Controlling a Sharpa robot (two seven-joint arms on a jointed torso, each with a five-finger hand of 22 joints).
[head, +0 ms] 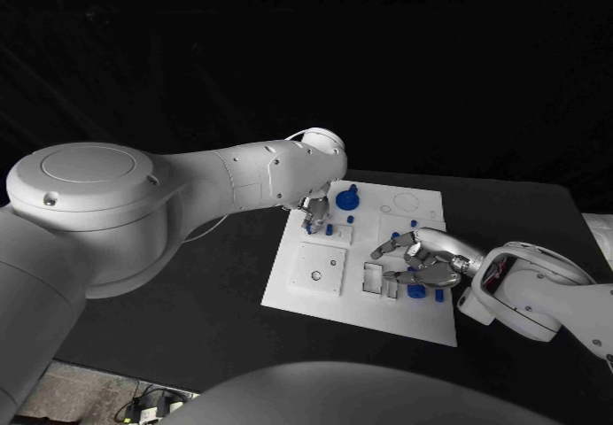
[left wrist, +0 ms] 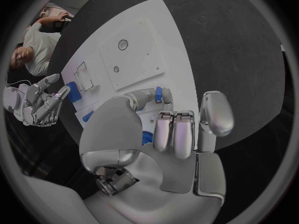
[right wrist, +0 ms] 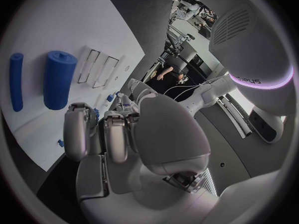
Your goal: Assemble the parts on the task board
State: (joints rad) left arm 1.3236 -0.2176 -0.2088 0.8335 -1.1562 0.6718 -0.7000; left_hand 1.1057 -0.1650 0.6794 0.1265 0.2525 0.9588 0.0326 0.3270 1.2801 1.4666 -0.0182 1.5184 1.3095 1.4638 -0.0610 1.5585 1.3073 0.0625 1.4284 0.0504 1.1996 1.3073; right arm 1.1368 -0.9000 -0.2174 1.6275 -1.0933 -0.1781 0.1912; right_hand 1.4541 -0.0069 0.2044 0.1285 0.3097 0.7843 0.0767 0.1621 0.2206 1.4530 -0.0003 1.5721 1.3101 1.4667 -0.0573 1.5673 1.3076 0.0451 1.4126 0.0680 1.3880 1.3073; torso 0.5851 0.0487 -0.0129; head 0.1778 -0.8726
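Several small blue plastic parts (head: 422,291) lie loose mid-frame on the white flat task board (head: 300,297), so assembly looks partial; left hand (head: 315,215) pinches a blue peg (head: 329,229), right hand (head: 416,259) hovers released.

Task board (head: 428,320) mid-table (head: 191,319) — parts (head: 347,201) on it, far and right.
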